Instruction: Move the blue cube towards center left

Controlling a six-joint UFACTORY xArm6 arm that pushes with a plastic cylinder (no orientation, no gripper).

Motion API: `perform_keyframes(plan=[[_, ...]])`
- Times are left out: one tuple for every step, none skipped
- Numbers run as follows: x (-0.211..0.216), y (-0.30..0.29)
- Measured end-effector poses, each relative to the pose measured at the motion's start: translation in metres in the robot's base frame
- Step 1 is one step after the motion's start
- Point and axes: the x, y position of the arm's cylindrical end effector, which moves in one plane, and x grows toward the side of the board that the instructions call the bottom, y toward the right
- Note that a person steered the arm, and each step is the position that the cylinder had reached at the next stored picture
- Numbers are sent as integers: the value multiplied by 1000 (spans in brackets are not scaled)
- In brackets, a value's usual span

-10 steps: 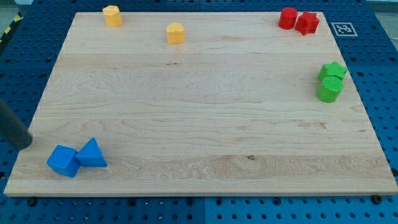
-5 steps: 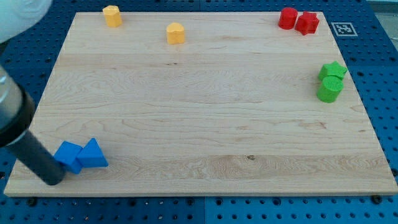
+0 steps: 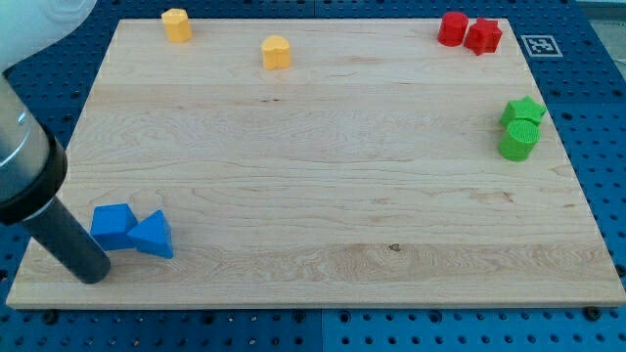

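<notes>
The blue cube [image 3: 113, 225] lies near the board's bottom left corner, touching a blue triangular block [image 3: 153, 236] on its right. My dark rod comes in from the view's left, and my tip [image 3: 94, 274] rests on the board just below and left of the blue cube, close to its lower left corner.
Two yellow blocks [image 3: 176, 23] [image 3: 277, 51] sit at the top left. A red cylinder [image 3: 452, 28] and a red star [image 3: 483, 36] sit at the top right. A green star [image 3: 523, 111] and a green cylinder [image 3: 517, 141] sit at the right edge. The wooden board [image 3: 323, 196] lies on a blue pegboard.
My tip swung from the board's left edge down to the cube's lower left. The blue cube shifted up and right a little, and the blue triangle turned and moved slightly right.
</notes>
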Motion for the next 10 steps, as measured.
perform_keyframes(plan=[[-15, -2], [-27, -2], [-45, 5], [-58, 34], [-80, 75], [-105, 92], [-90, 102], [-83, 92], [-95, 64], [-96, 47]])
